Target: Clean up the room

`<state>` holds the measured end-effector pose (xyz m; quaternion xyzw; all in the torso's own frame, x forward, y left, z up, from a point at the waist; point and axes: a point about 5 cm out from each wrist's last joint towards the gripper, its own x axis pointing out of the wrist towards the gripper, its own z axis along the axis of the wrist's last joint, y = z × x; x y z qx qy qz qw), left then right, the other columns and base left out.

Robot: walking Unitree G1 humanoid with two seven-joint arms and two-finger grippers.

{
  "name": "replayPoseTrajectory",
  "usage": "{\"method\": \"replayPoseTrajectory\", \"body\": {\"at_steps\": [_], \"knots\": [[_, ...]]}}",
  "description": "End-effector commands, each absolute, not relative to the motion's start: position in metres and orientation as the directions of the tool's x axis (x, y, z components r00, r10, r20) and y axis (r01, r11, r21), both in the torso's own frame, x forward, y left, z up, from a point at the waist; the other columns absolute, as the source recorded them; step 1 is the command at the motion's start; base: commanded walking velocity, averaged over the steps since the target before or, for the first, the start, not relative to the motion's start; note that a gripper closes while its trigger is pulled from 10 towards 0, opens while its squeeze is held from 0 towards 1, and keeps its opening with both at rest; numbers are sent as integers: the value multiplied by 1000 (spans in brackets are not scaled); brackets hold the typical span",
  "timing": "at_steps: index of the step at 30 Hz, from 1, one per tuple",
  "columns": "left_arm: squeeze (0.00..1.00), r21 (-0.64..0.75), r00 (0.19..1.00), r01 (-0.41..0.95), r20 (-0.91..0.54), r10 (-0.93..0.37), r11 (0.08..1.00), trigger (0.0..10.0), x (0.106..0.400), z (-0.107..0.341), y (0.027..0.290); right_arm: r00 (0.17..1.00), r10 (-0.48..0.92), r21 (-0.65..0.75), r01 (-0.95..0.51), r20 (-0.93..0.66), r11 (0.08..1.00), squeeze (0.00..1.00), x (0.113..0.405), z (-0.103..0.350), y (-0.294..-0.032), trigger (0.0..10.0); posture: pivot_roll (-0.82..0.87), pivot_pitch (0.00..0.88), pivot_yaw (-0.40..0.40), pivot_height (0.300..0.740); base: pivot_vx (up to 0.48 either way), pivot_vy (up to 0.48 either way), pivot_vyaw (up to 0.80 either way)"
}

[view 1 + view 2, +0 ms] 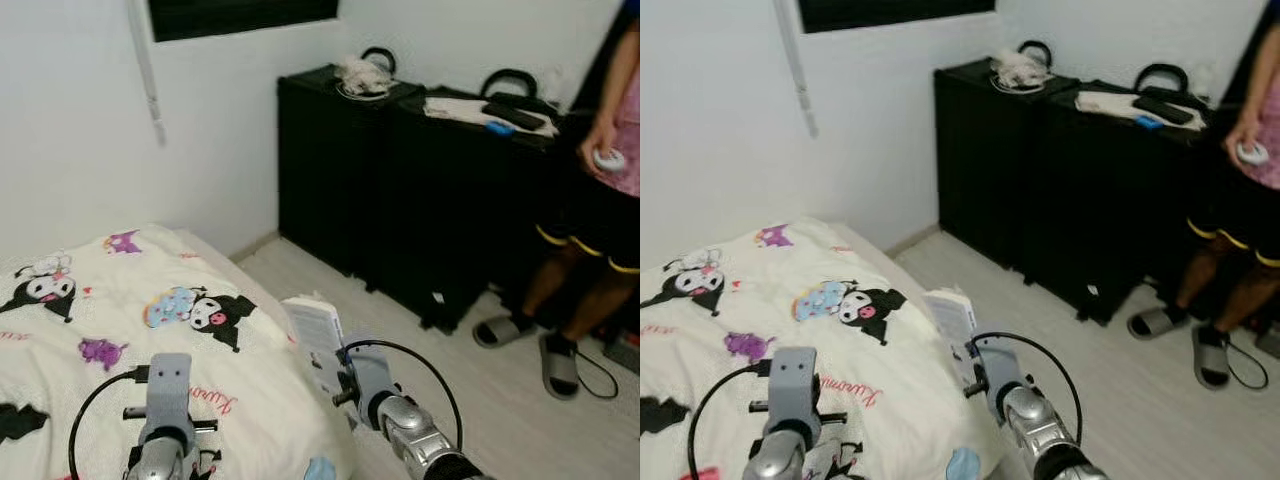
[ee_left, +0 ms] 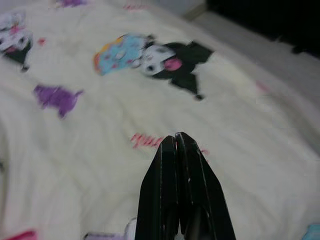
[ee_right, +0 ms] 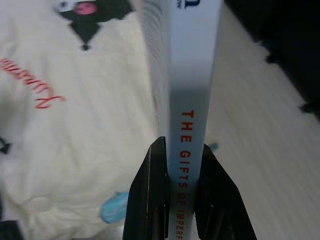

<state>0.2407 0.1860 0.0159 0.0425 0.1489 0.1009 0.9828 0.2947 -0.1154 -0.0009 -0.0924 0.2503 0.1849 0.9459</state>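
Note:
My right gripper [image 3: 182, 150] is shut on a white book [image 1: 315, 330], held upright over the bed's right edge; the book's spine [image 3: 192, 85] has red lettering and sits between the two black fingers. My left gripper [image 2: 175, 142] is shut with nothing in it, hovering over the cartoon-print bedspread [image 1: 120, 330]. The left arm's wrist [image 1: 168, 400] stands at the lower left, the right arm's wrist [image 1: 375, 385] beside the book.
Black cabinets [image 1: 400, 190] line the back right wall, with a tangle of cables [image 1: 362, 75], papers and a dark remote [image 1: 512, 115] on top. A person [image 1: 600, 210] in slippers stands at the far right holding a small controller. Pale wood floor [image 1: 480, 390] lies between bed and cabinets.

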Motion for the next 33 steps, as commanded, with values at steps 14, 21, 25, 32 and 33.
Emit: {"method": "replayPoseTrajectory", "body": {"at_steps": [14,21,25,32,33], "knots": [[0,120,935,-173,-292,201,978,10000,240,14,184,818,291,-90,-382,-497,920,0,298,2,-117,10000,-44,0,-25,740,0,0,-800],[0,125,938,-156,-292,186,980,10000,240,13,182,819,287,-93,-379,-497,921,0,298,1,-116,10000,-47,0,-20,740,0,0,-800],[0,127,939,-152,-292,183,980,10000,241,14,182,818,284,-90,-375,-500,923,0,297,1,-116,10000,-46,0,-21,740,0,0,-800],[0,131,941,-141,-290,174,981,10000,242,14,181,817,280,-85,-369,-504,925,0,298,0,-117,10000,-47,0,-14,740,0,0,-800],[0,132,941,-139,-290,172,982,10000,242,14,181,817,279,-81,-366,-504,927,0,298,0,-116,10000,-48,0,-14,740,0,0,-800]]}}
